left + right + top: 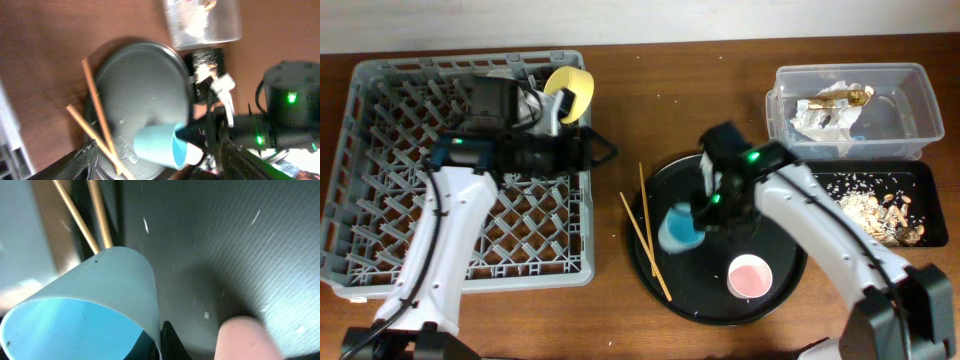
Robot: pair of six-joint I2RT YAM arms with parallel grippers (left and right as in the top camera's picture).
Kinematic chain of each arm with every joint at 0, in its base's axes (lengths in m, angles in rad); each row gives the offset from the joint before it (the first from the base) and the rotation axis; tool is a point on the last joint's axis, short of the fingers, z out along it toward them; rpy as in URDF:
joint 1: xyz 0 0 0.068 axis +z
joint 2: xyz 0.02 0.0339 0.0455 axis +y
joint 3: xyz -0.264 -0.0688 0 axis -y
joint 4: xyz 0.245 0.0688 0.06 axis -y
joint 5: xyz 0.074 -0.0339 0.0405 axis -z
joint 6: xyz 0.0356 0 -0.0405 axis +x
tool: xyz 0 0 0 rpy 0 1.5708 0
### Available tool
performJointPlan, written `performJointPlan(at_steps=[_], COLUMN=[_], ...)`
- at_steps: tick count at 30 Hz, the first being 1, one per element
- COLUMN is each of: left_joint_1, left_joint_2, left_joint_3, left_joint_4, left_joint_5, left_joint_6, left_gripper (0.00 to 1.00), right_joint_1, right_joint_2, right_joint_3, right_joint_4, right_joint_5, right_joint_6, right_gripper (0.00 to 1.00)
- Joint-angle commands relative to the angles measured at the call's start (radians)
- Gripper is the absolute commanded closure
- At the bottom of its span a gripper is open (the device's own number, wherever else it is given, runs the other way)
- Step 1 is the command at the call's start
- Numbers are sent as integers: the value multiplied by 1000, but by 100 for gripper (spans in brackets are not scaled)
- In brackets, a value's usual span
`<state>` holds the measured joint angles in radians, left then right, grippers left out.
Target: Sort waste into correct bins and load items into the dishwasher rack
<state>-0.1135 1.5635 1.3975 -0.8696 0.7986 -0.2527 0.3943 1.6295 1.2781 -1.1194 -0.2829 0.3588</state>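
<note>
the small blue cup is being gripped by its rim in the right gripper, one finger inside it, and is being held tilted over the round black tray, beside the two chopsticks. the pink cup is being borne upright on the same tray. the left gripper is being held wide and empty at the right edge of the rack, near the yellow bowl.

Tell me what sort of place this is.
Probably a staged dish-clearing bench rather than a real kitchen: a grey dishwasher rack, a round black tray where the right hand grips a blue cup, and a clear tub of tissue paper and a shallow black tray of food scraps.
</note>
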Motion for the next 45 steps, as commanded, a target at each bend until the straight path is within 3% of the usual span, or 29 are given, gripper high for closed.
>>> performJointPlan(at_steps=[1, 2, 3, 4, 5, 7, 9, 16, 23, 25, 26, 30, 35, 39, 45], left_joint_1=[101, 123, 130, 129, 124, 105, 93, 93, 87, 84, 75, 53, 33, 34, 34], left_joint_2=[-18, -17, -17, -18, -17, -14, -14, -13, -14, -14, -14, -14, -14, -14, -14], left_joint_3=[1, 1, 1, 1, 1, 1, 1, 1, 1, 1, 1, 1, 1, 1, 1], left_joint_4=[166, 264, 341, 378, 401, 438, 455, 455, 518, 517, 518, 517, 518, 517, 517], left_joint_5=[486, 638, 751, 776, 776, 776, 740, 652, 743, 747, 750, 752, 751, 776, 775], left_joint_6=[23, 23, 23, 9, 12, 23, 23, 22, -9, -8, -8, -8, -8, -8, -8], left_gripper=[13, 4, 1, 1, 1, 1, 4, 5, 6, 16, 28, 32, 32, 6, 4], right_joint_1=[-128, -180, -201, -216, -225, -204, -190, -142, -53, -36, -34, -34, -35, -35, -61], right_joint_2=[-46, -46, -45, -40, -29, -20, -20, -18, 11, 32, 40, 47, 49, 49, 49], right_joint_3=[150, 167, 167, 167, 167, 167, 167, 167, 166, 166, 166, 166, 166, 166, 166], right_joint_4=[66, 185, 270, 361, 565, 833, 938, 963, 962, 977, 995, 1080, 1116, 1136, 1191], right_joint_5=[-213, -406, -514, -618, -801, -909, -957, -981, -822, -804, -801, -778, -777, -770, -764], right_joint_6=[-124, -160, -161, -161, -132, 3, 52, 69, 69, 69, 70, 107, 126, 130, 179], right_gripper=[96, 96, 96, 96, 96, 96, 96, 96, 96, 96, 96, 96, 96, 96, 96])
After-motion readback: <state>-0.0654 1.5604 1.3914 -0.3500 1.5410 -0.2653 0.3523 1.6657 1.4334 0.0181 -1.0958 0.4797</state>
